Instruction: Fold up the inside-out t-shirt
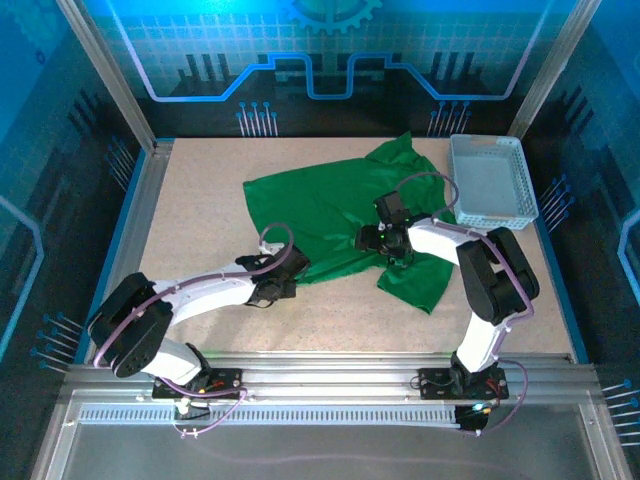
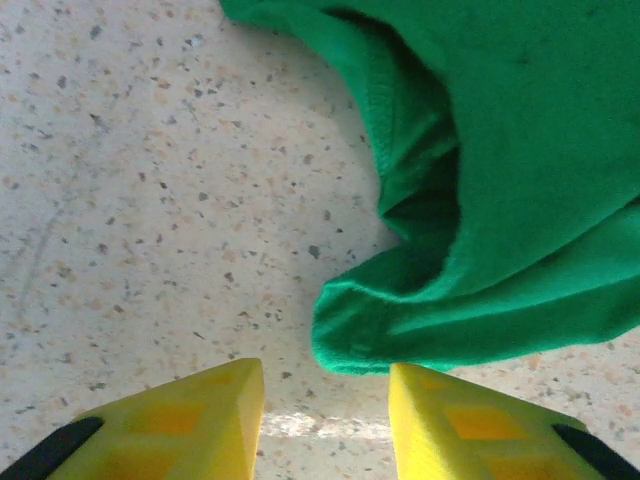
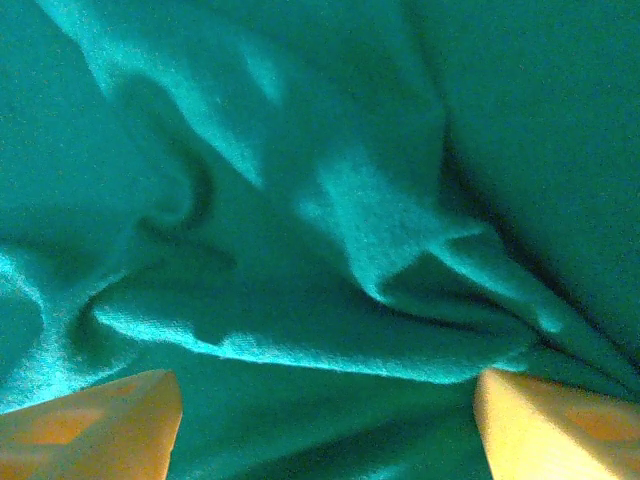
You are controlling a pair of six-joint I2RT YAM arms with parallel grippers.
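A green t-shirt (image 1: 320, 210) is seen crumpled mid-table (image 1: 200, 220), near a basket (image 1: 490, 180). The jaws of both tools are held apart: the left gripper (image 2: 322, 385) at a hem corner, the right gripper (image 3: 325, 390) over bunched folds. The light, limp cloth is judged best pinched at hems.

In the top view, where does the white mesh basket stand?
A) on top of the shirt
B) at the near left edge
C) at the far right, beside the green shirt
C: the basket stands at the far right, beside the green t-shirt.
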